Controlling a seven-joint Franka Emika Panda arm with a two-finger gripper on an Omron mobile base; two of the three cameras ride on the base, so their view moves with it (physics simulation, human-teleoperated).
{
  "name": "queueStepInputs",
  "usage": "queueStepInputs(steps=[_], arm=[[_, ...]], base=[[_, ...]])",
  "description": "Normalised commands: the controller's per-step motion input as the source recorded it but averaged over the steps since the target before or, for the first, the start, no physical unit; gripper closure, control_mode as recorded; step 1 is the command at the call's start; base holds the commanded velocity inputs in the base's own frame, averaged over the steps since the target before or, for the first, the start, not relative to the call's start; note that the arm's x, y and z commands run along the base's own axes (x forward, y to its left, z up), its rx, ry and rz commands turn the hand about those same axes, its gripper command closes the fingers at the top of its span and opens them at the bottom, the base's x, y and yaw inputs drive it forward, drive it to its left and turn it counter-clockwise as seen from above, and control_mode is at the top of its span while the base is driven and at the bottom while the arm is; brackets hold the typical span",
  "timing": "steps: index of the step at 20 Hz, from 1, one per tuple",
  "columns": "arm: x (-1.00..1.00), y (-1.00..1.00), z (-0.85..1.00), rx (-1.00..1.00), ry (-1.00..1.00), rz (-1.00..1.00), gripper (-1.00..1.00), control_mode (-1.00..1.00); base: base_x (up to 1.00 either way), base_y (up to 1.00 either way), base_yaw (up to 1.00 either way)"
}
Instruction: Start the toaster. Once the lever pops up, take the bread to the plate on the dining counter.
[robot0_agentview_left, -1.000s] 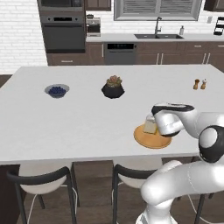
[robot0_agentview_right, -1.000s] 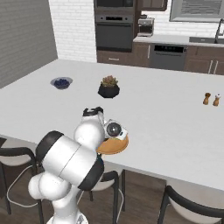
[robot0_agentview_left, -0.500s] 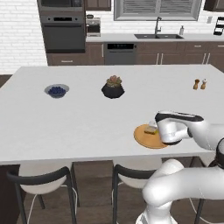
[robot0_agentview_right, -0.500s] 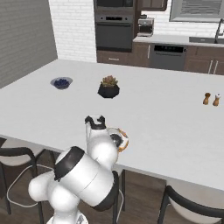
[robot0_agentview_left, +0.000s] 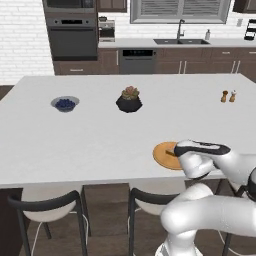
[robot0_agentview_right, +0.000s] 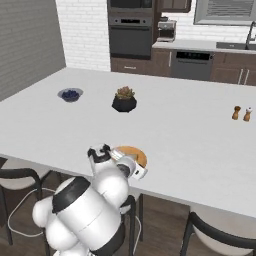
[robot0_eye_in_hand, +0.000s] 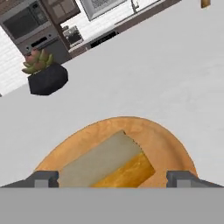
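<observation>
Releasing: bread (robot0_eye_in_hand: 107, 162) lies flat on the plate (robot0_eye_in_hand: 166, 144), which sits near the counter's (robot0_agentview_left: 100, 135) front edge. Left to right beyond it: blue bowl (robot0_agentview_left: 65, 104), potted plant (robot0_agentview_left: 129, 99), shakers (robot0_agentview_left: 228, 96). Gripper (robot0_eye_in_hand: 112, 178) low over the plate, fingers (robot0_eye_in_hand: 43, 178) wide apart either side of the slice, holding nothing. Advice: lift straight up, fingers kept apart, so neither nudges the slice. Arm folded low at the counter edge, hand pointing forward-down.
</observation>
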Motion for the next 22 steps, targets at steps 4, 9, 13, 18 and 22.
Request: queueStepInputs(steps=[4, 9, 13, 18, 22], arm=[[-0.05, -0.41, 0.8, 0.04, 0.37, -0.22, -1.0, -1.0], [-0.23, -0.31, 0.83, 0.07, 0.45, -0.18, -1.0, -1.0], [-0.24, -0.24, 1.0, 0.08, 0.34, -0.13, -1.0, -1.0], [-0.14, -0.14, 1.0, 0.01, 0.09, -0.09, -1.0, -1.0], [-0.2, -0.02, 1.0, -0.03, -0.05, -0.11, -1.0, -1.0]], base=[[0.0, 0.0, 0.0], [0.0, 0.0, 0.0], [0.0, 0.0, 0.0], [0.0, 0.0, 0.0], [0.0, 0.0, 0.0]])
